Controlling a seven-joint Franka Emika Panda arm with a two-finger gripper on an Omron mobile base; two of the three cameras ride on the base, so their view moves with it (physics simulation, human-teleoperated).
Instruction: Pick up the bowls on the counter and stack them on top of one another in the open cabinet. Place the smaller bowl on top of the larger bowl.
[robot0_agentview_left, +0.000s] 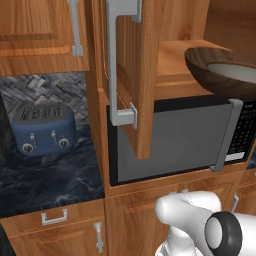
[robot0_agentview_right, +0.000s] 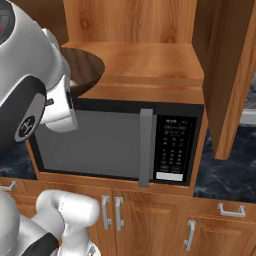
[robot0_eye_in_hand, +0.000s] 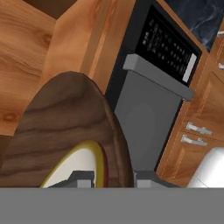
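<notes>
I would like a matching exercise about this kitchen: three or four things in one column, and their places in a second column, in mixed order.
Things:
1. toaster
2. wooden bowl
3. microwave
4. cabinet door

Places:
a. built in directly under the open cabinet shelf
b. on the dark counter, left of the tall cabinet
c. swung out toward the cameras, with a long grey handle
d. at the front edge of the cabinet shelf

Pairs: 1-b, 2-d, 3-a, 4-c
</notes>
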